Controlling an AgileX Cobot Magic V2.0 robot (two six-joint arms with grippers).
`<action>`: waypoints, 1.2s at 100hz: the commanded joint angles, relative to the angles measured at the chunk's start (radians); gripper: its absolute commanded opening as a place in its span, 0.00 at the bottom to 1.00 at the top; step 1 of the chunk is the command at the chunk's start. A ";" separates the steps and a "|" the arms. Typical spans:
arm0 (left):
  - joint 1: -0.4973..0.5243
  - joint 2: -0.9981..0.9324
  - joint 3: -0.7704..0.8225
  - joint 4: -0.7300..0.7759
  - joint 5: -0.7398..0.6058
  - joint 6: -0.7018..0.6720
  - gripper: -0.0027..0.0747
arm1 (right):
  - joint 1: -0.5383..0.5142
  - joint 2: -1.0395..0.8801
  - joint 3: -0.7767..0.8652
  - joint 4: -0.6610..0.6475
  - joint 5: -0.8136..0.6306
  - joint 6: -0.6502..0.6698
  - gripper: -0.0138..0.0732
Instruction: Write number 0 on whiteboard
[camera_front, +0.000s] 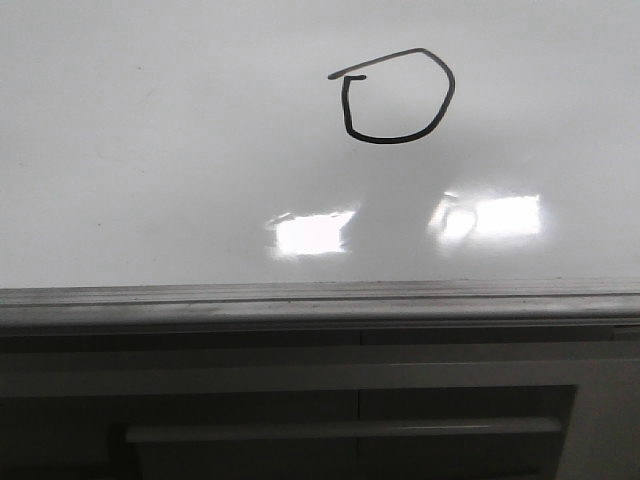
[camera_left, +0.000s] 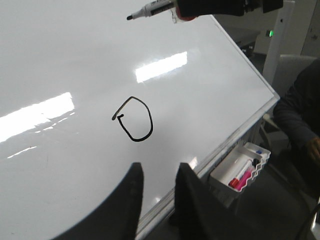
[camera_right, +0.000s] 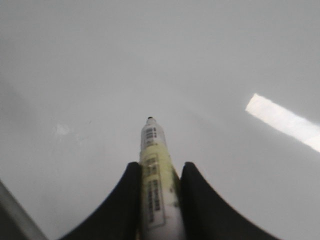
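Your whiteboard (camera_front: 150, 150) fills the view, its grey rim along the near edge. The number 0 (camera_front: 398, 96) sits just right of centre on it. Your right gripper (camera_right: 159, 200) clamps a marker (camera_right: 154, 170); the left gripper (camera_left: 157, 200) hangs parted, empty.

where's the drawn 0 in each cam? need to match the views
Front view: the number 0 sits upper right of centre on the whiteboard, above the right-hand light glare.
Left wrist view: it is near the middle, beyond the left gripper.
Right wrist view: not in it; only bare board and the marker in the right gripper.
Shared landmark: the whiteboard's glossy surface with its bright glare patches.
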 joint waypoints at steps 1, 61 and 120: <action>0.000 0.076 -0.109 0.000 0.044 0.068 0.44 | 0.052 -0.009 -0.019 -0.023 0.002 -0.035 0.09; 0.000 0.504 -0.520 -0.287 0.584 0.622 0.54 | 0.467 0.030 0.086 0.039 0.012 -0.102 0.09; 0.000 0.576 -0.521 -0.402 0.592 0.697 0.04 | 0.502 0.030 0.086 0.053 -0.020 -0.102 0.09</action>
